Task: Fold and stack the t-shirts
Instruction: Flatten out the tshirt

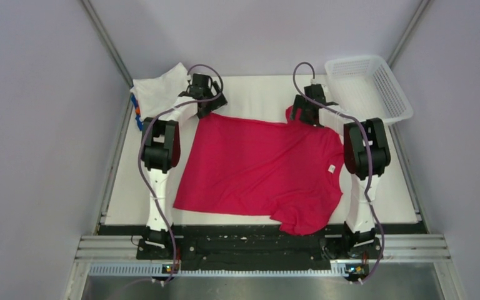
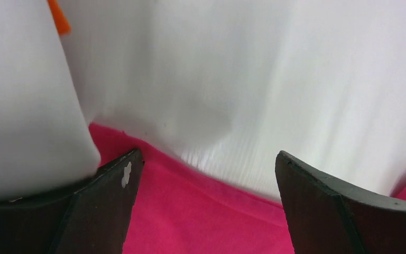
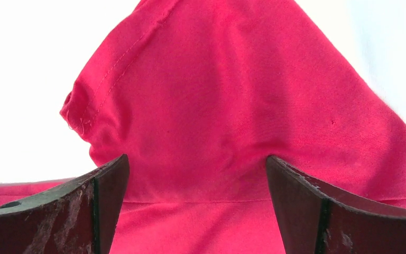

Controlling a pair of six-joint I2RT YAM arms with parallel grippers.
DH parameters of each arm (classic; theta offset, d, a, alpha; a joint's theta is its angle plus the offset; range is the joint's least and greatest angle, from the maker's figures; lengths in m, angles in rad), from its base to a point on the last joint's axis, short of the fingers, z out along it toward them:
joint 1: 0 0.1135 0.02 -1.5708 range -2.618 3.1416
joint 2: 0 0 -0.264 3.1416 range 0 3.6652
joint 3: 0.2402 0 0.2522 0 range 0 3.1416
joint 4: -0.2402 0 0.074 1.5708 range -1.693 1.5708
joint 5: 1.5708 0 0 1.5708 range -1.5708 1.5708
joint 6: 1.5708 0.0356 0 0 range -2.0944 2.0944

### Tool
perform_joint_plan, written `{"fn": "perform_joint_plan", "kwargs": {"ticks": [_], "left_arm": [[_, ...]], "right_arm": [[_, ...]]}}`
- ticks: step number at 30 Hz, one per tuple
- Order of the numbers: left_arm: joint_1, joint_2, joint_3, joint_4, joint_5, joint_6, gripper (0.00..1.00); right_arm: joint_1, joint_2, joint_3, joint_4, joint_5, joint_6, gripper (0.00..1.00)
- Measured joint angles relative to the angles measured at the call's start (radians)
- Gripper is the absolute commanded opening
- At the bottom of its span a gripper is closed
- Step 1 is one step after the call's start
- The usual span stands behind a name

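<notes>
T-shirt (image 1: 259,165), crimson, lies unfolded on the desk (image 1: 250,90); we see a folded pile (image 1: 159,90) far left. Both pairs of jaws gape at the shirt's far edge, nothing gripped.

The crimson-pink t-shirt (image 1: 259,165) is soft, matt cloth, smooth where it lies flat. The right wrist view shows a stitched seam and a slightly frayed hem on it. The folded white t-shirt (image 1: 160,89) is matt cloth too. The table (image 1: 256,94) has a white, smooth, dull surface. The basket (image 1: 369,87) is white plastic mesh with a faint sheen. The fingers (image 3: 100,211) of the right gripper (image 3: 195,157) are dark, matt and scuffed with pale scratches. Those of the left gripper (image 2: 209,152) are black, matt and smoother. The rail (image 1: 419,245) along the near edge is silvery brushed metal.
</notes>
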Motion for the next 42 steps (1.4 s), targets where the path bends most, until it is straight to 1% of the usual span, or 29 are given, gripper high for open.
{"fn": "perform_joint_plan", "kwargs": {"ticks": [6, 10, 14, 23, 26, 29, 31, 34, 39, 42], "left_arm": [[0.026, 0.127, 0.201, -0.057, -0.026, -0.033, 0.98], [0.033, 0.183, 0.3, -0.095, -0.039, -0.057, 0.99], [0.034, 0.21, 0.353, -0.123, -0.071, -0.059, 0.99], [0.034, 0.225, 0.428, -0.195, -0.147, -0.025, 0.99], [0.035, 0.226, 0.462, -0.197, -0.147, -0.008, 0.99], [0.035, 0.222, 0.485, -0.18, -0.111, 0.014, 0.99], [0.03, 0.203, 0.473, -0.17, -0.078, 0.035, 0.99], [0.013, 0.121, 0.375, -0.156, -0.066, 0.077, 0.99], [-0.048, -0.101, 0.15, -0.141, -0.066, 0.11, 0.99], [-0.092, -0.292, -0.061, -0.098, -0.066, 0.114, 0.99]], "right_arm": [[-0.016, 0.092, 0.137, -0.021, -0.021, -0.017, 0.99], [-0.029, 0.159, 0.245, -0.036, -0.038, -0.025, 0.99], [-0.042, 0.23, 0.363, -0.061, -0.054, -0.032, 0.99], [-0.044, 0.343, 0.552, -0.102, -0.064, -0.06, 0.99], [-0.045, 0.378, 0.618, -0.121, -0.082, -0.077, 0.99], [-0.047, 0.391, 0.656, -0.15, -0.097, -0.095, 0.99], [-0.046, 0.385, 0.656, -0.151, -0.104, -0.104, 0.99], [-0.045, 0.351, 0.608, -0.146, -0.119, -0.116, 0.99], [-0.026, 0.174, 0.384, -0.139, -0.124, -0.129, 0.99], [-0.002, 0.016, 0.198, -0.094, -0.113, -0.129, 0.99]]}}
